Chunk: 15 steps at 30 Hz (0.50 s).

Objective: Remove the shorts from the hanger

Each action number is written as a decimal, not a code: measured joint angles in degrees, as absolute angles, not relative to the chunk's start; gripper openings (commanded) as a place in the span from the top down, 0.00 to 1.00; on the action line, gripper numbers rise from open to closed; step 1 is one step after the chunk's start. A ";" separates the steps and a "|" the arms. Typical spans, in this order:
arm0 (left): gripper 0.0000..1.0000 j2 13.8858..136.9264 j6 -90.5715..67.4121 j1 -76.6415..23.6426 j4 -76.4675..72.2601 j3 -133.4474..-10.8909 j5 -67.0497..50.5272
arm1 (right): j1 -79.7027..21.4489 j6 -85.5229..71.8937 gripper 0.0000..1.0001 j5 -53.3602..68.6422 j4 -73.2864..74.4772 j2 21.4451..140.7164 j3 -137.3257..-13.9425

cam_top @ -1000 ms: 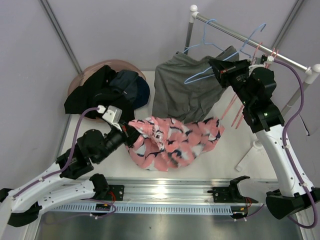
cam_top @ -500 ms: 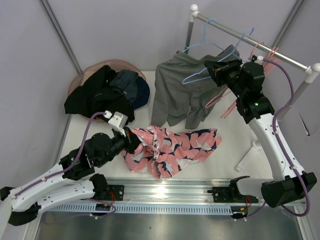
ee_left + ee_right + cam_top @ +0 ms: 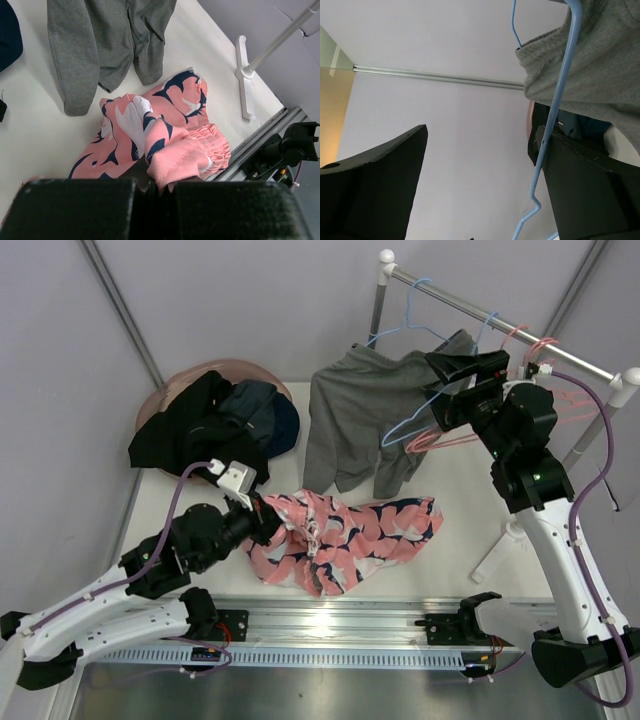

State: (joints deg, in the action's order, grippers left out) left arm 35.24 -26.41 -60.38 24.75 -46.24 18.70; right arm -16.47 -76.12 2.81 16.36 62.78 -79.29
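While the left gripper (image 3: 262, 518) at lower left clamps the pink shorts (image 3: 350, 535) on the bench (image 3: 460, 530), the right gripper (image 3: 458, 385) gapes wide at upper right beside a blue hanger (image 3: 555, 100) lying against the grey shorts (image 3: 350, 425).

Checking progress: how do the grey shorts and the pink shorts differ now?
Grey shorts are plain; pink shorts are navy-and-white printed. Grey shorts hang from the blue hanger; pink shorts lie crumpled on the table. The left gripper pinches the pink shorts; nothing grips the grey shorts. Both are cloth.
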 measured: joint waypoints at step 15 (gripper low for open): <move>1.00 36.95 -24.82 -60.42 29.02 -55.13 23.90 | -22.44 -64.34 0.01 -9.74 34.41 60.12 -80.77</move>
